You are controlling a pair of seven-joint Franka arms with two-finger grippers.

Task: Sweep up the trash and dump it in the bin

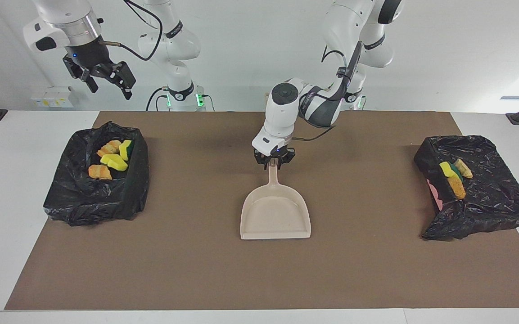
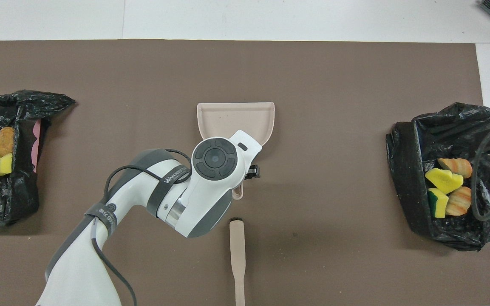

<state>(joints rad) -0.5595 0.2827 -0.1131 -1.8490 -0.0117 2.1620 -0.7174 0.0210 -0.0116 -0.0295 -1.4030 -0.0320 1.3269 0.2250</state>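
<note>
The trash lies in two black-bag-lined bins. Several pieces of trash (image 1: 110, 159), striped bread toys and yellow sponges, lie in the bin (image 1: 88, 202) at the right arm's end; they also show in the overhead view (image 2: 446, 187). A few more pieces (image 1: 455, 177) lie in the bin (image 1: 489, 202) at the left arm's end. My left gripper (image 1: 273, 163) hangs open over the handle of the beige dustpan (image 1: 275, 216), which lies flat and empty at mid-table. My right gripper (image 1: 104, 78) hangs open and empty high over the right arm's end bin.
A beige brush handle (image 2: 237, 263) lies on the brown mat (image 2: 334, 127), nearer to the robots than the dustpan (image 2: 236, 119); in the facing view the left arm hides it. A pink patch (image 2: 36, 140) shows on the wall of the left-end bin (image 2: 15, 199).
</note>
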